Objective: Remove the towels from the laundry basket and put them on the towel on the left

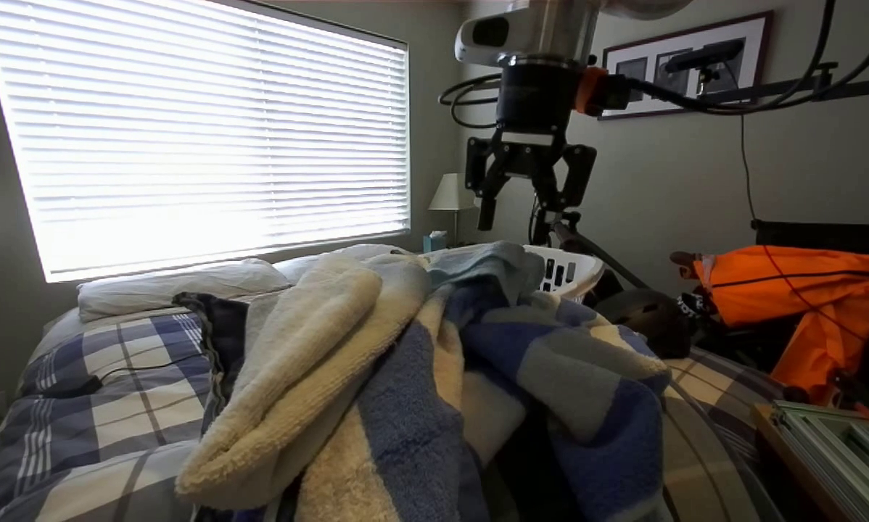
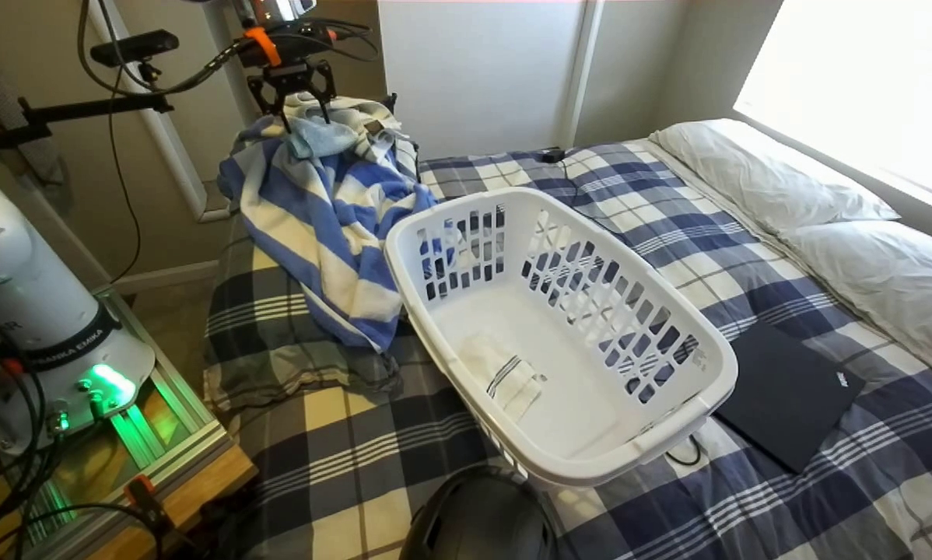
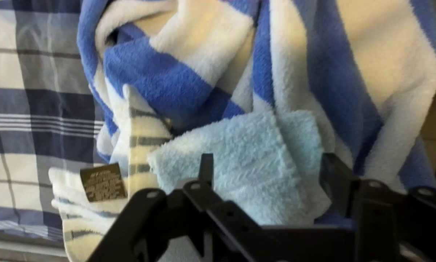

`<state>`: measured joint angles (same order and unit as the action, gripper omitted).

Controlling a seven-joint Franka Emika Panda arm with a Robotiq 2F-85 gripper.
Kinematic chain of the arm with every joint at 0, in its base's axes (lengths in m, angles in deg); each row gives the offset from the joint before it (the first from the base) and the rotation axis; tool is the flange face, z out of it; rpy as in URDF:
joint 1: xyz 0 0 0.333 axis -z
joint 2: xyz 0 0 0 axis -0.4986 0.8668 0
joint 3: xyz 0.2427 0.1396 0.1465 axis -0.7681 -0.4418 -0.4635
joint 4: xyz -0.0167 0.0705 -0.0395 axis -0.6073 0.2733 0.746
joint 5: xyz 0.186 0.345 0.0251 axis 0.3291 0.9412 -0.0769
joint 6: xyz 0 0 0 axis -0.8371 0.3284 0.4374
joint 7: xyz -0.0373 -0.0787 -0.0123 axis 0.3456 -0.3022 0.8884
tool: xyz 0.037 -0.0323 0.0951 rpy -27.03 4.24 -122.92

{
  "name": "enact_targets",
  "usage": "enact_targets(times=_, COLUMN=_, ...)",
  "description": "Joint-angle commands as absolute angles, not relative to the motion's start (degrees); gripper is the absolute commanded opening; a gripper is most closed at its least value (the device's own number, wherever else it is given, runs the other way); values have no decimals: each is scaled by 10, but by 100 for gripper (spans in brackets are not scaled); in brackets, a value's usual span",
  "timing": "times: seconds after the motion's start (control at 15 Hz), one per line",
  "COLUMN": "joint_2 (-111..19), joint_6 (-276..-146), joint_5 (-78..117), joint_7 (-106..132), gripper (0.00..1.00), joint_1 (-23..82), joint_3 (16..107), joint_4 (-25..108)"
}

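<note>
My gripper [image 1: 514, 226] [image 2: 306, 124] is open and empty, pointing down above the towel pile. In the wrist view its fingers [image 3: 268, 160] stand apart over a folded light blue towel [image 3: 240, 142] [image 2: 322, 138] [image 1: 496, 261]. That towel lies on a large blue and white striped towel [image 2: 357, 225] [image 3: 181, 80] [image 1: 413, 391] on the bed. A cream towel with grey stripes and a brown tag [image 3: 141, 145] lies beside it. The white laundry basket [image 2: 621, 241] [image 1: 587, 272] holds a small white cloth with dark stripes [image 2: 516, 381].
A black helmet [image 2: 481, 517] sits by the basket's near end. A dark laptop [image 2: 793, 393] lies beyond the basket. White pillows [image 2: 769, 167] line the window side. The robot base [image 2: 69, 365] stands beside the bed. A camera on a bar [image 2: 135, 48] stands near the arm.
</note>
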<state>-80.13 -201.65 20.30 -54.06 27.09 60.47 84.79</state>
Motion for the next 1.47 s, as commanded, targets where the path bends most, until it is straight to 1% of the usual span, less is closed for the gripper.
enact_targets(times=0.0, joint_2=-809, joint_6=-1946, joint_5=198, joint_7=-495, gripper=100, joint_1=292, joint_3=621, joint_4=816)
enact_targets(times=0.6, joint_2=-737, joint_6=-1951, joint_5=223, joint_7=-364, gripper=100, joint_1=357, joint_3=698, joint_4=701)
enact_targets(times=1.0, joint_2=-618, joint_6=-1967, joint_5=254, joint_7=-268, gripper=100, joint_1=397, joint_3=731, joint_4=612)
enact_targets(times=1.4, joint_2=-474, joint_6=-1956, joint_5=279, joint_7=-138, gripper=100, joint_1=442, joint_3=726, joint_4=512)
